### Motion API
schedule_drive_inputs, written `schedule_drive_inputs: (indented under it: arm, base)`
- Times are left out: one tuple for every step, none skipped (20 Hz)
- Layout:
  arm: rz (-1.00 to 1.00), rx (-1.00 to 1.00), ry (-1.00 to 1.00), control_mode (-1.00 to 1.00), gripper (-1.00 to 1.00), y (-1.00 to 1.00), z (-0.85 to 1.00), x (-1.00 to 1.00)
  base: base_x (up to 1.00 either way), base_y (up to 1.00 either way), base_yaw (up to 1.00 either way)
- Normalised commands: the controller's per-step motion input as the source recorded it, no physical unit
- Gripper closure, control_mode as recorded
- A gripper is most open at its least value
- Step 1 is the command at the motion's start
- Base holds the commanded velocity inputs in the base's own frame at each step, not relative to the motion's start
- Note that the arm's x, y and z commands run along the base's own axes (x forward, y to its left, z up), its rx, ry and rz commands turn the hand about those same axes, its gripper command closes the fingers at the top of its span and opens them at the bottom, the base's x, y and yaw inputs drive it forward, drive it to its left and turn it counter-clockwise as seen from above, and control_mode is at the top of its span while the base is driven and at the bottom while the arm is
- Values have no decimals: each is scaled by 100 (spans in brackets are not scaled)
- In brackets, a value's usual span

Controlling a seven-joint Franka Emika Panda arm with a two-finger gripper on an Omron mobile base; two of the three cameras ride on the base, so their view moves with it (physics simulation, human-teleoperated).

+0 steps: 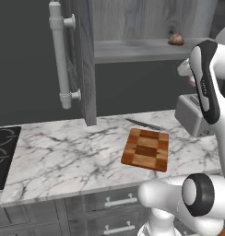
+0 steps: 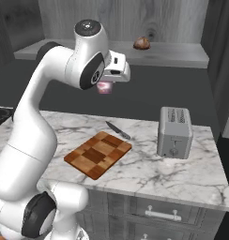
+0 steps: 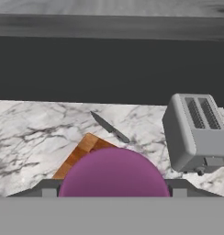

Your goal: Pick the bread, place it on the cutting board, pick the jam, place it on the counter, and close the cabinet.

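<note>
While the arm reaches forward at shelf height, we see the open cabinet [image 1: 86, 60], its grey wooden door swung out with a long pale bar handle [image 1: 60, 55]. Below it runs the table [image 1: 63, 152], a white marble slab with grey veins over grey drawers [image 2: 158, 213], with a black stovetop [image 1: 3, 150] at its far left end.

Next in size, a grey toaster [image 2: 174, 132] stands upright on the table, well to the right of the cutting board [image 2: 98, 154], a checkered wooden rectangle that lies flat with nothing on it. A dark knife [image 2: 118, 130] lies on the marble just behind the board.

The end effector [image 2: 106, 87] hangs in the air above the table, between the shelf and the board, pinching the jam [image 2: 106, 87], a small pink-purple jar. In the hand view the jam bulges large between the dark fingers [image 3: 178, 187].

Smallest, the bread [image 2: 141, 43], a round brown roll, sits on the cabinet shelf [image 2: 172, 54], apart from the end effector.
</note>
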Motion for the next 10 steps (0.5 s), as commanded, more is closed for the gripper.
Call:
schedule_drive_inputs:
  arm:
    - [0,0,0,-100,100,-4,-21,-26]
    - [0,0,0,-100,100,-9,-23,-29]
    - [0,0,0,-100,100,-5,-21,-26]
    - [0,0,0,-100,100,-2,-19,-24]
    - [0,0,0,-100,100,-1,-21,-25]
    - [0,0,0,-100,100,0,-20,-21]
    - [0,0,0,-100,100,0,-19,-16]
    - [0,0,1,-100,100,0,-17,-11]
    - [0,0,0,-100,100,0,-21,-12]
    - [0,0,0,-100,100,0,-23,-12]
  base:
    - [0,0,0]
    - [0,0,0]
    - [0,0,0]
    - [0,0,0]
    - [0,0,0]
    - [0,0,0]
    - [0,0,0]
    - [0,0,0]
    - [0,0,0]
    - [0,0,0]
